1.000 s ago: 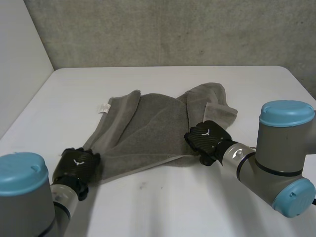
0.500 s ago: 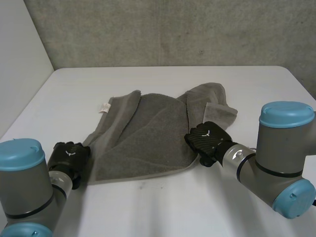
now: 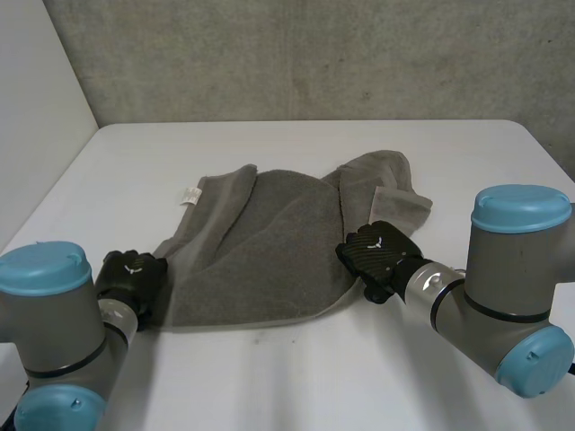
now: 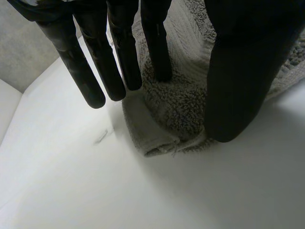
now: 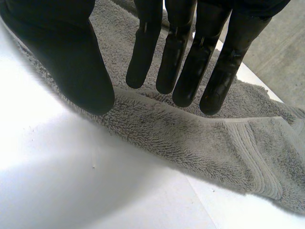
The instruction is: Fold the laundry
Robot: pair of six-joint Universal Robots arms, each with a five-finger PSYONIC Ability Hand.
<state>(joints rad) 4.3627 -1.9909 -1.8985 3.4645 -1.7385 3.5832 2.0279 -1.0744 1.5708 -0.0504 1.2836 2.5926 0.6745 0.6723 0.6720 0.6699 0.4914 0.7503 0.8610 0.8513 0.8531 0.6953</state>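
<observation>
A grey terry towel [image 3: 269, 242] lies rumpled on the white bench [image 3: 314, 377], about in the middle. Its far right part is bunched into folds, and one layer is turned over on a slant across the left side. A small white label [image 3: 190, 195] sticks out at the towel's far left edge. A rough grey wall [image 3: 314, 54] rises behind the bench.

The left hand [image 3: 133, 274] sits low at the towel's near left corner, at the end of the left arm [image 3: 54, 332]. In the left wrist view its fingers [image 4: 95, 62] are straight and spread well apart from the thumb [image 4: 238, 86], holding nothing. The towel's corner [image 4: 162, 138] lies flat on the bench under the gap between them. One fingertip is over the pile and the others are over bare bench beside it. Whether any tip touches the cloth cannot be told.

The right hand [image 3: 377, 254] is at the towel's near right edge. In the right wrist view its fingers [image 5: 190, 62] are straight and side by side, with the thumb [image 5: 71, 62] set wide of them, and nothing is clasped. The fingers are over the towel's hemmed edge [image 5: 200, 133], which runs across below the fingertips, and the thumb tip is at the border between cloth and bench.
</observation>
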